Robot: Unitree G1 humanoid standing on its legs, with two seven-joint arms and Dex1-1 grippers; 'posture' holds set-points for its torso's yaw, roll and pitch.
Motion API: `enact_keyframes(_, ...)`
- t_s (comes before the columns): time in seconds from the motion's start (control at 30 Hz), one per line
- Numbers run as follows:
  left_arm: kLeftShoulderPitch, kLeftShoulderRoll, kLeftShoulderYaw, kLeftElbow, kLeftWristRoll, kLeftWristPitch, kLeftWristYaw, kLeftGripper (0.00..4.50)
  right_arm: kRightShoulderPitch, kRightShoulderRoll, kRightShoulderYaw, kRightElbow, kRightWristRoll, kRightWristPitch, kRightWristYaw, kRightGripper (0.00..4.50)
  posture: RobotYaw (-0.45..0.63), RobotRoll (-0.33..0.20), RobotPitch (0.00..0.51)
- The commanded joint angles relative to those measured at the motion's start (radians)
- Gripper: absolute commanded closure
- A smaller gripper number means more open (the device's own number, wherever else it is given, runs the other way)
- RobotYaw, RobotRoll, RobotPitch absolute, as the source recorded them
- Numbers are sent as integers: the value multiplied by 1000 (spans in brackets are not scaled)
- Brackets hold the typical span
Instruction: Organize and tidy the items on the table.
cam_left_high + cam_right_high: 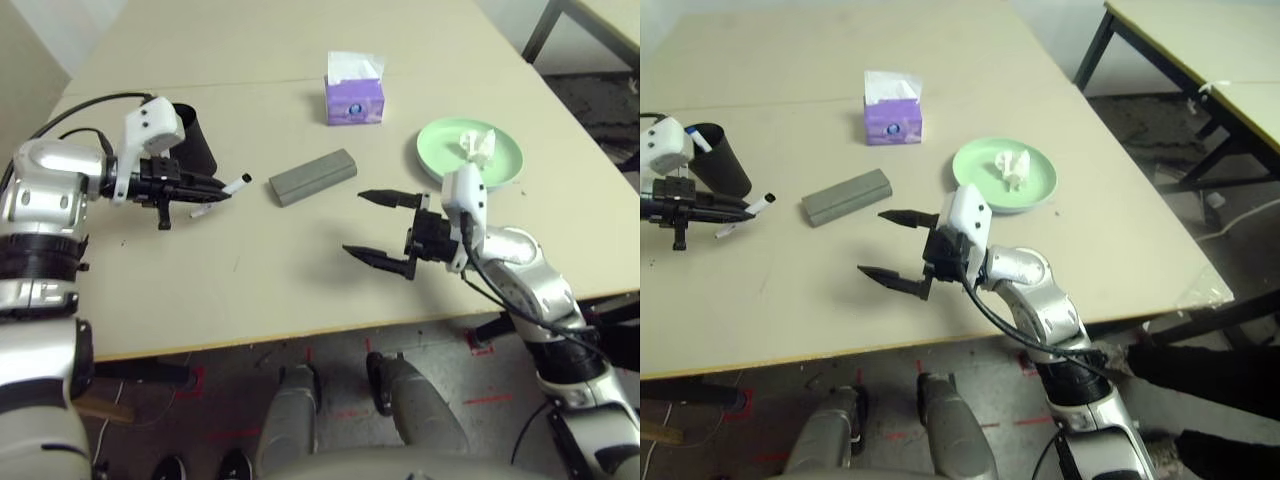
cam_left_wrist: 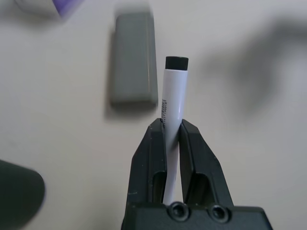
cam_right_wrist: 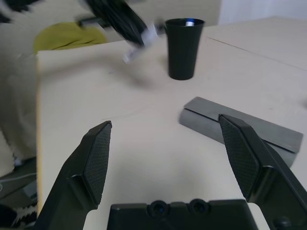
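The slim white marker with a black cap sits clamped between the left gripper's two black fingers, lifted above the pale beige table, just left of the grey oblong glasses case. A black cup stands behind that gripper. Right of the case, the right gripper hovers with jaws wide apart; beyond it a pale green plate holds a crumpled white tissue

Purple tissue box; black cup further left.

Left claw clamped shut, pointing rightward above table; right claw spread wide, pointing left.
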Motion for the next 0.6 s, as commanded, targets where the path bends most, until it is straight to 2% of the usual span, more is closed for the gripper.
enact_keyframes(0.03, 25, -10, 98, -95, -91, 84, 104, 4253, -14, 2, -9, 26, -22, 9, -25, 0, -84, 0, 182)
enact_keyframes(0.17, 14, -35, 184, -90, -108, 77, 276, 4253, -21, 1, -3, 47, -41, -1, -36, 0, -74, 0, 181)
enact_keyframes(0.33, -19, -46, 228, -19, -86, 5, 435, 4253, -29, 6, -6, 63, -53, -6, -47, 0, -69, 0, 182)
enact_keyframes(0.6, -131, -73, 199, 228, 8, -230, 651, 4253, -33, 15, -3, 67, -56, -3, -61, 0, -68, 0, 183)
